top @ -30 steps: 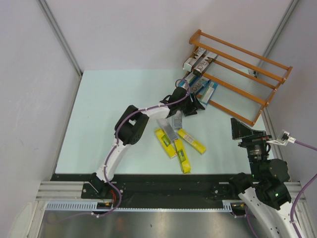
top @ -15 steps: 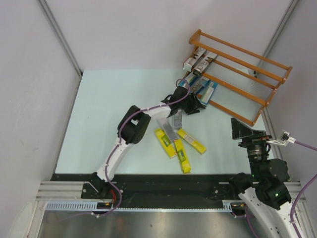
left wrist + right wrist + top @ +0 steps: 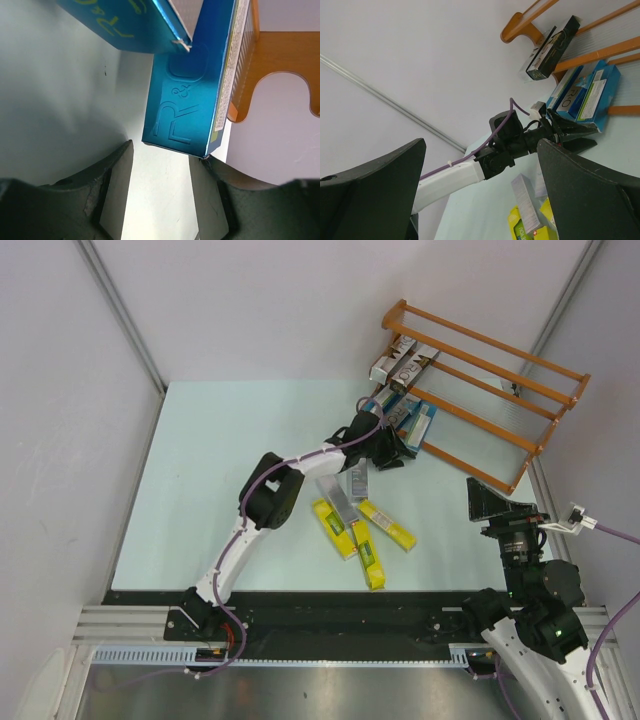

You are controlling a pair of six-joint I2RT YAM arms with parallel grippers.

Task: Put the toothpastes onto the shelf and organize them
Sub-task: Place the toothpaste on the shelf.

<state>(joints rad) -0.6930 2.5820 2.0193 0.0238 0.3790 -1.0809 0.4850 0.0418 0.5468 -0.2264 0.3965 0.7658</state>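
**Toothpastes (image 3: 338, 502) part shelved, five loose on the tabletop (image 3: 230, 460)**

Two shelved silver-grey cartons (image 3: 405, 360) lie across the upper rails at the left end of the shelf (image 3: 500, 365). A cluster of blue cartons (image 3: 412, 420) sits at the same end lower down, their near ends pointing out toward the tabletop. From these views I cannot tell whether they rest fully on the lower rails. Near the middle of the tabletop lie three yellow cartons (image 3: 368, 558) and two loose silver-grey cartons (image 3: 357, 480) at mixed angles, some touching.

The left tool (image 3: 162, 157) reaches out to the blue cluster with its jaws apart and nothing held. In its wrist view the end of one blue carton (image 3: 187, 100) lies just ahead of the fingertips, one fingertip at or touching its corner. A second blue carton (image 3: 130, 22) overlaps it above, and the shelf's side frame (image 3: 280, 65) stands just beside. The right tool (image 3: 481, 145) hangs well apart from the cartons, near the shelf's near end, jaws wide and empty.

The step in hand looks like setting or squaring a blue carton among its fellows. The next move probably calls for backing the left tool straight out so that the touching fingertip does not drag the carton askew. After that it would go to the loose pile, taking first whichever carton lies on top.
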